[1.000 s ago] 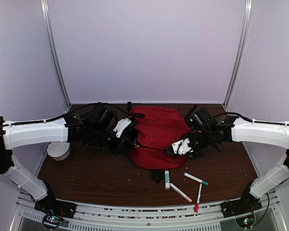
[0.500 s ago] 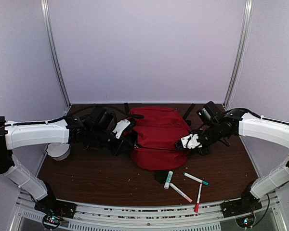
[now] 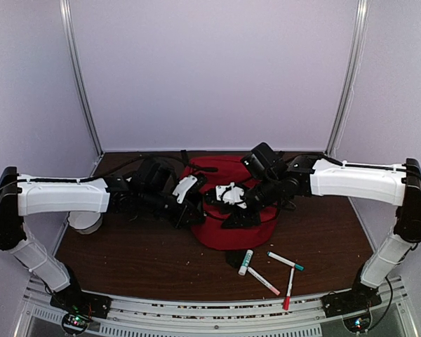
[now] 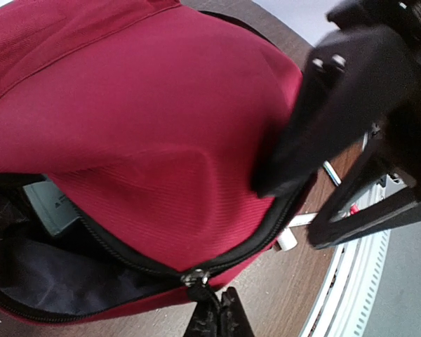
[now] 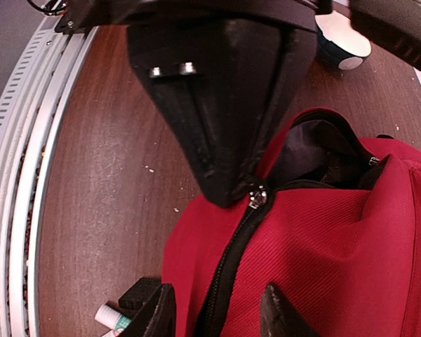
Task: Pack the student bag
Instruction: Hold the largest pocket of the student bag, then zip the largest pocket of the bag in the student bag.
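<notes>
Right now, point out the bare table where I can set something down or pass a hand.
Free: the front-left table, between the white round thing, the bag and the markers; also right of the bag. Crowded: over the bag, where the left gripper pinches the zip pull and the right gripper hangs open.

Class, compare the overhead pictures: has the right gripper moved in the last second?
Yes. Against the still pens, the right gripper went left, from the bag's right edge to its middle.
</notes>
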Controlling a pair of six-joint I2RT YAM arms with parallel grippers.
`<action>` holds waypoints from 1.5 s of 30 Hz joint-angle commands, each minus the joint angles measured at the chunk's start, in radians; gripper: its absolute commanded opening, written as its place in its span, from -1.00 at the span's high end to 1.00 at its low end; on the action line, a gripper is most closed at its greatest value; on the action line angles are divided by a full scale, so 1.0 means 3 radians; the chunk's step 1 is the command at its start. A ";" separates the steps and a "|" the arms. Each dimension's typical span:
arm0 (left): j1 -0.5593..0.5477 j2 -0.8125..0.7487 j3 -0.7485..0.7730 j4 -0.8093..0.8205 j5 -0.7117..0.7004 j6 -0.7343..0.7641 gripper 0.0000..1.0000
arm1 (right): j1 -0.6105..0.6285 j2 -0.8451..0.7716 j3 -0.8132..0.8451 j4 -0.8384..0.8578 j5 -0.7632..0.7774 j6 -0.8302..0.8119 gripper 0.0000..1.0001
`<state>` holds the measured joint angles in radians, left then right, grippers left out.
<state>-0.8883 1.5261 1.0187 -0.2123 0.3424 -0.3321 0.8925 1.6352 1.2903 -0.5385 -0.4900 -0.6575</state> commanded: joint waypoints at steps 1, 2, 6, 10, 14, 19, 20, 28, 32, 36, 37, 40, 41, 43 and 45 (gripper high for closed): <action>-0.0025 -0.0075 -0.0109 0.0325 0.0096 -0.0088 1.00 | 0.0028 0.0143 0.0093 0.0288 0.0118 0.0282 0.17; -0.0028 -0.0080 -0.0116 0.0337 0.0094 -0.0094 1.00 | 0.0043 0.0187 0.0114 0.0269 0.0111 0.0269 0.16; -0.0030 -0.0122 -0.0151 0.0346 0.0056 -0.0087 1.00 | 0.0110 0.0323 0.0143 0.0179 0.0060 0.0249 0.17; -0.0030 -0.0148 -0.0160 0.0311 0.0004 -0.0060 1.00 | 0.0184 0.0400 0.0161 0.0068 0.0031 0.0241 0.17; -0.0029 -0.0149 -0.0178 0.0290 -0.0025 -0.0049 1.00 | 0.0213 0.0405 0.0153 0.0068 0.0062 0.0277 0.47; -0.0025 -0.0133 -0.0160 0.0181 -0.0076 -0.0024 1.00 | 0.0216 0.0237 0.0095 0.0102 0.0175 0.0295 0.98; -0.0025 -0.0116 -0.0130 0.0114 -0.0090 -0.0008 1.00 | 0.0220 0.0177 0.0059 0.0098 0.0191 0.0262 1.00; 0.0234 -0.0115 0.0036 -0.0572 -0.0347 0.0165 1.00 | 0.0273 -0.0243 -0.0371 -0.0291 0.0342 -0.0288 1.00; 0.0459 -0.0180 0.0026 -0.0664 -0.0433 0.0229 1.00 | 0.0296 -0.0419 -0.0619 -0.0483 0.0431 -0.0486 1.00; 0.0635 -0.0133 0.0016 -0.0640 -0.0411 0.0254 1.00 | 0.0295 -0.0567 -0.0804 -0.0547 0.0553 -0.0644 1.00; 0.0650 -0.0109 0.0019 -0.0627 -0.0404 0.0264 1.00 | 0.0293 -0.0603 -0.0839 -0.0543 0.0570 -0.0648 1.00; 0.0676 -0.0010 0.0056 -0.0580 -0.0403 0.0278 1.00 | 0.0292 -0.0687 -0.0895 -0.0572 0.0570 -0.0663 1.00; 0.0682 0.0034 0.0079 -0.0568 -0.0405 0.0286 1.00 | 0.0289 -0.0699 -0.0894 -0.0605 0.0547 -0.0678 1.00; 0.0706 0.0129 0.0133 -0.0544 -0.0406 0.0305 1.00 | 0.0291 -0.0744 -0.0898 -0.0661 0.0510 -0.0712 1.00; 0.0746 0.0223 0.0188 -0.0512 -0.0395 0.0319 1.00 | 0.0290 -0.0786 -0.0929 -0.0673 0.0503 -0.0750 1.00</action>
<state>-0.7162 1.5467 1.0290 -0.3752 0.2913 -0.2554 0.9710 1.4418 1.0462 -0.5831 -0.3351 -0.8497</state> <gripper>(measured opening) 0.007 0.021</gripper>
